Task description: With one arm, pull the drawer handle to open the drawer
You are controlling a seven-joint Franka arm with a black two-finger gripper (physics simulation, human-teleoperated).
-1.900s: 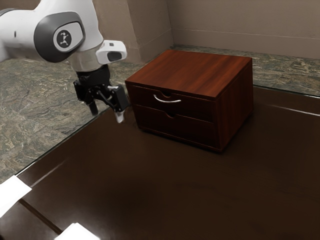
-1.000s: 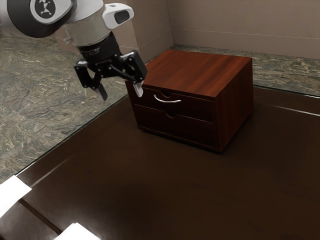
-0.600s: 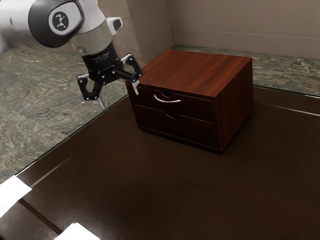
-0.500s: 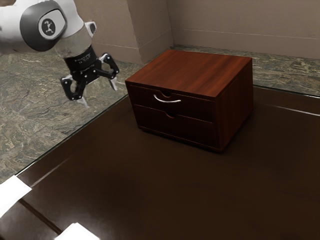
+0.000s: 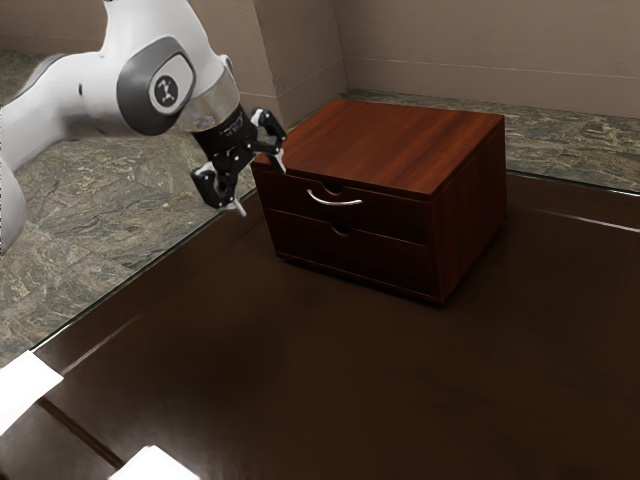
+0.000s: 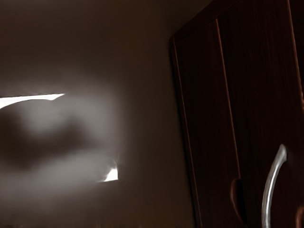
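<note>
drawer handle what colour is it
The handle is silver, shiny metal; clearest in the wrist view.

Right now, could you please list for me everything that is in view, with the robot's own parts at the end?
cabinet: one, reddish-brown wood, on the table
upper drawer: one, same wood, looks shut
lower drawer: one, same wood, looks shut
handle: one, silver, on the upper drawer
white sheets: two, white, at the exterior view's lower left
table: one, dark brown, glossy
floor: grey-green stone pattern, beyond the table
arm: one, white, from the exterior view's left
hand: one, black, open, at the cabinet's front corner, short of the handle
</note>
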